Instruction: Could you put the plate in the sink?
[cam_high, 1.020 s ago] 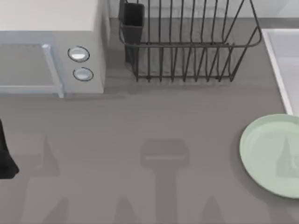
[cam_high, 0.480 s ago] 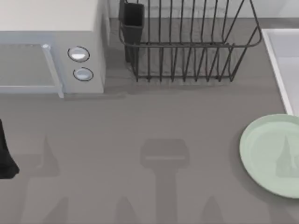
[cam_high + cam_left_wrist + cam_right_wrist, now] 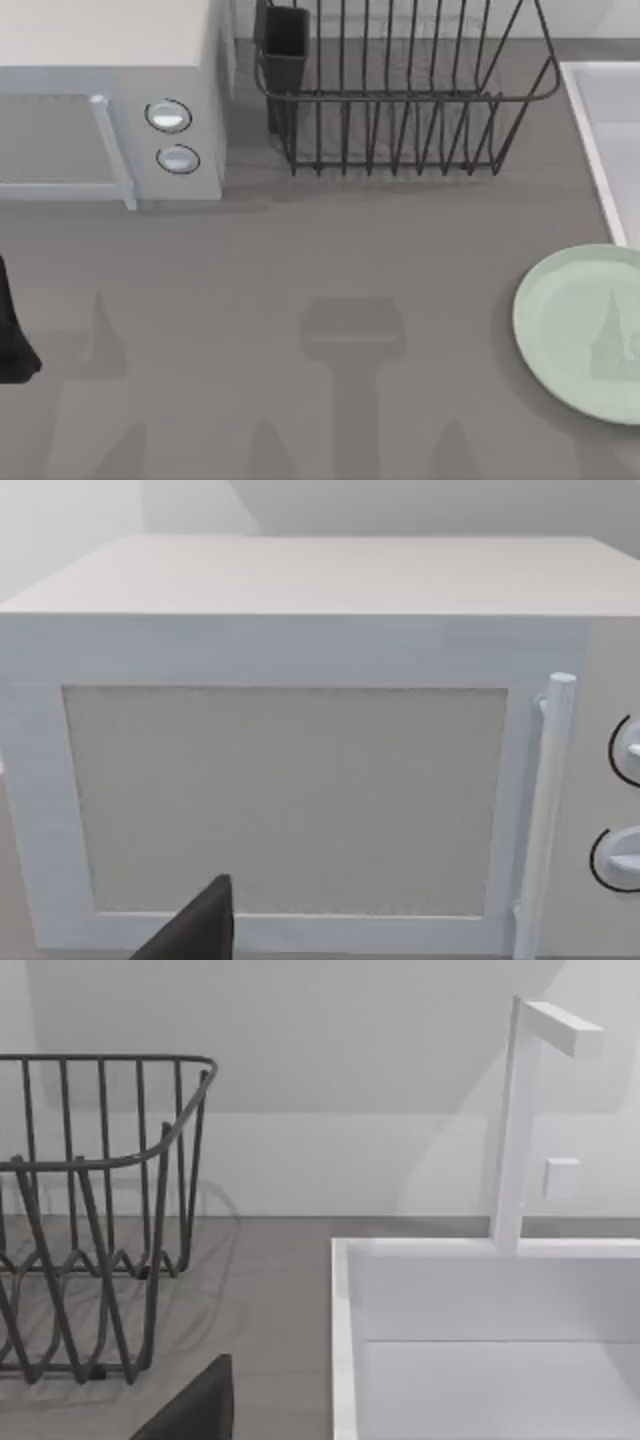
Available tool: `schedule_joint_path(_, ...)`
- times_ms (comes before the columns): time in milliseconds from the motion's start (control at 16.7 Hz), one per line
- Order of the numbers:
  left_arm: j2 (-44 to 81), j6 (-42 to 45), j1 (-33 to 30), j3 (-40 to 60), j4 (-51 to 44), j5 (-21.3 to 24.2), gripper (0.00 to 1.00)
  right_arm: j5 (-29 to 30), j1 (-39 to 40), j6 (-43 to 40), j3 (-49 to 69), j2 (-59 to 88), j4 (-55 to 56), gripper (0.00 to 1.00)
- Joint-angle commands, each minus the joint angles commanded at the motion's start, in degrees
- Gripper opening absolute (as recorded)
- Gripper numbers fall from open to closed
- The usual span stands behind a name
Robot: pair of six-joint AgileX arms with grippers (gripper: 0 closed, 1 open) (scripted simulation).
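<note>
Mint-green plate (image 3: 580, 330) lies flat, just before the sink (image 3: 600, 150).

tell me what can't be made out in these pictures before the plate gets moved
- Plate: the top view's right edge cuts off its far side.
- Sink: the same edge leaves just a strip of rim and basin; the right wrist view crops its near part.
- Left arm: a dark piece at the top view's left edge.
- Microwave: dials cropped in the left wrist view.

1. The plate (image 3: 575, 335) — round, pale mint-green, shallow-rimmed — lies flat on the table's right side.
2. The sink (image 3: 605, 120) — pale rectangular basin, raised rim — sits just behind it.
</note>
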Motion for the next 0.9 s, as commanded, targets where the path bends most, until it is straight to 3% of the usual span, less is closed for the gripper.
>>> schedule_joint_path(540, 0.00, 0.00, 0.00, 0.00, 0.00, 0.00, 1.00, 0.00, 0.53, 0.55, 1.67, 1.81, -1.36, 1.00)
schedule_joint_path(900, 0.00, 0.00, 0.00, 0.00, 0.00, 0.00, 1.00, 0.01, 5.59, 5.77, 17.60, 21.42, -14.25, 1.00)
